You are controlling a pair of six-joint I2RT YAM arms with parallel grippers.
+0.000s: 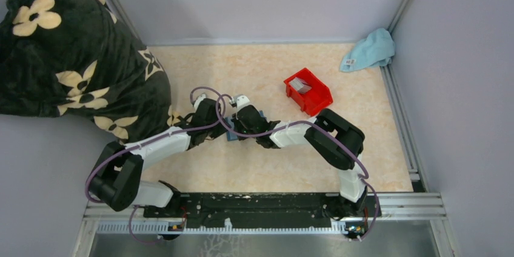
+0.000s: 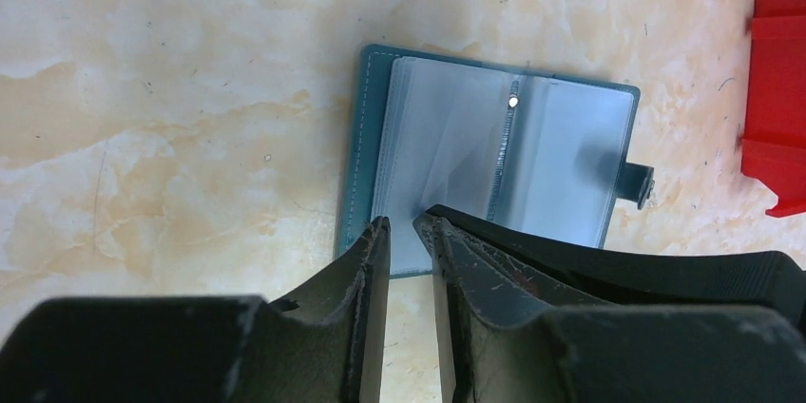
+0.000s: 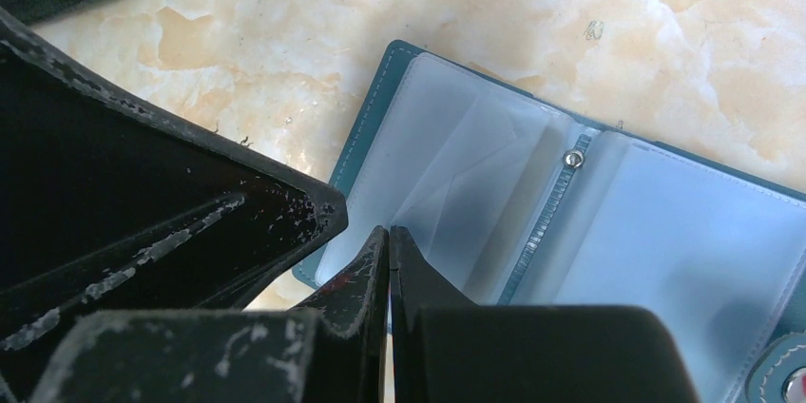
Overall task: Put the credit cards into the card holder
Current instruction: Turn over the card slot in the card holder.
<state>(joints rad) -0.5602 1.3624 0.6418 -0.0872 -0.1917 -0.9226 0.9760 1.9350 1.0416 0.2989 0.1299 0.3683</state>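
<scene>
Where the teal-blue folding card holder (image 2: 494,165) lies open on the marbled beige worktop (image 2: 171,89), left hand (image 2: 404,227) sits at its edge, fingers narrowly apart; right hand (image 3: 389,237) pressed closed alongside. Grey-silver credit card (image 1: 301,86) in red plastic bin (image 1: 315,102), well apart.

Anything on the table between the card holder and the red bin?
Nothing: bare tabletop between card holder and red bin, per the left wrist view.
</scene>
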